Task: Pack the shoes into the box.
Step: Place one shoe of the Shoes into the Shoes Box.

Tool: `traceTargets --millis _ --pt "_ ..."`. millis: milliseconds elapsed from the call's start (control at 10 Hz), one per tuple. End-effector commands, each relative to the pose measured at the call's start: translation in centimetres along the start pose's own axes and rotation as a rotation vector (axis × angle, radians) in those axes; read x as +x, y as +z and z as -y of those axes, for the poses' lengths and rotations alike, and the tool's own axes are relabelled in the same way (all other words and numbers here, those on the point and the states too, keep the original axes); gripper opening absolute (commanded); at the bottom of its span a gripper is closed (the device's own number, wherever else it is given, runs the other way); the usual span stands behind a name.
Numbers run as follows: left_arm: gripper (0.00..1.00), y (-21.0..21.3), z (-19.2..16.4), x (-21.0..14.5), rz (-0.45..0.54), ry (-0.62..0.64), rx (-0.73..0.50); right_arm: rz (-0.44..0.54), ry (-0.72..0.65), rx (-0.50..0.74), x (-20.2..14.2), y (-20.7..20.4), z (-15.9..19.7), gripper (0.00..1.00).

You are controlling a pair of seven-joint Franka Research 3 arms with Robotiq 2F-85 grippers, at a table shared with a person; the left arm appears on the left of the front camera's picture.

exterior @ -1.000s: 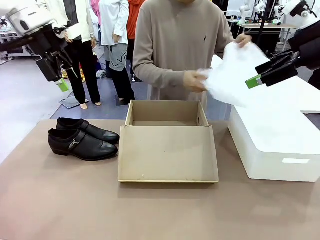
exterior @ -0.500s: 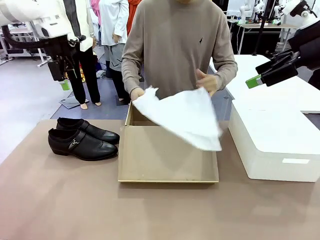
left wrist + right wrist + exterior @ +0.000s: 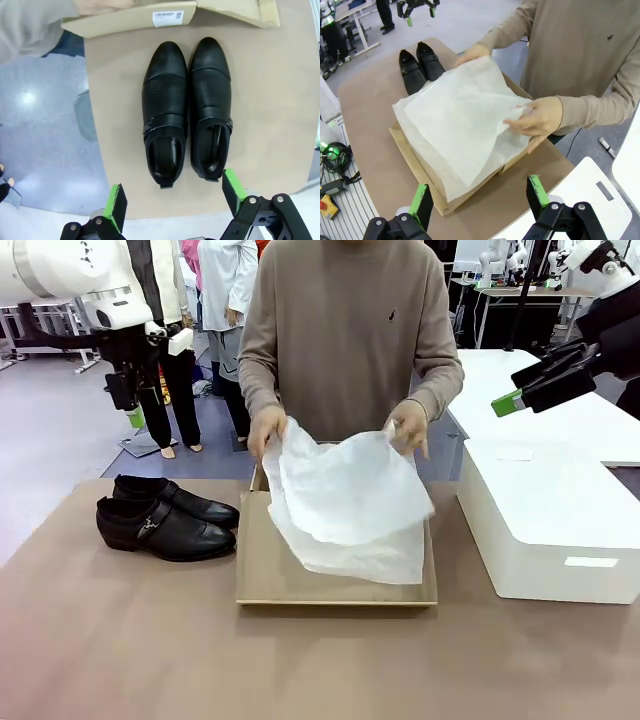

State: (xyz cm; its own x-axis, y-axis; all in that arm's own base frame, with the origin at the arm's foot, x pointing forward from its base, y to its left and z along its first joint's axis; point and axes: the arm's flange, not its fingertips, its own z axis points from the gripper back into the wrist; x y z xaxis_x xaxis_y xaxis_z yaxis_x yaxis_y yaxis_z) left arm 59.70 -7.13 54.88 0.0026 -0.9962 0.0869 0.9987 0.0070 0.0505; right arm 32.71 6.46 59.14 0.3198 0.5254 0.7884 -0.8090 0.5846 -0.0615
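Observation:
The two black shoes (image 3: 165,520) stand side by side on the table, left of the box (image 3: 330,590). From above, the shoes (image 3: 185,112) lie directly below my open left gripper (image 3: 175,195), toes pointing toward the box (image 3: 130,20). My left gripper (image 3: 128,405) hangs high over the table's far left edge. A person holds white tissue paper (image 3: 345,505) with both hands and spreads it over the open box (image 3: 420,167). My right gripper (image 3: 520,392) hovers open, high at the right. My right gripper (image 3: 479,195) looks down on the tissue paper (image 3: 460,125) and the shoes (image 3: 420,67).
A big white rectangular block (image 3: 560,520) sits on the table to the right of the box. The person's hands (image 3: 267,430) are at the box's far corners. Bare brown tabletop (image 3: 300,670) stretches in front. Other people stand behind at the far left.
The person has swung the tissue paper from the right and brought it down over the box. My left arm has moved right and lower, above the shoes. The right arm stayed still.

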Motion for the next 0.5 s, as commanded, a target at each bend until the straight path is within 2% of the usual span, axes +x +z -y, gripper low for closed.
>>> traceTargets --millis 0,300,400 --pt "1.0 0.46 0.37 -0.16 -0.001 0.003 0.008 0.013 -0.001 0.012 0.0 -0.08 0.0 1.0" --pt "1.0 0.34 0.12 0.12 0.001 -0.002 0.005 0.013 -0.001 0.012 0.0 -0.08 0.0 1.0" --pt "1.0 -0.43 -0.41 -0.49 -0.031 0.015 0.043 0.013 -0.001 0.012 0.0 -0.08 0.0 1.0"
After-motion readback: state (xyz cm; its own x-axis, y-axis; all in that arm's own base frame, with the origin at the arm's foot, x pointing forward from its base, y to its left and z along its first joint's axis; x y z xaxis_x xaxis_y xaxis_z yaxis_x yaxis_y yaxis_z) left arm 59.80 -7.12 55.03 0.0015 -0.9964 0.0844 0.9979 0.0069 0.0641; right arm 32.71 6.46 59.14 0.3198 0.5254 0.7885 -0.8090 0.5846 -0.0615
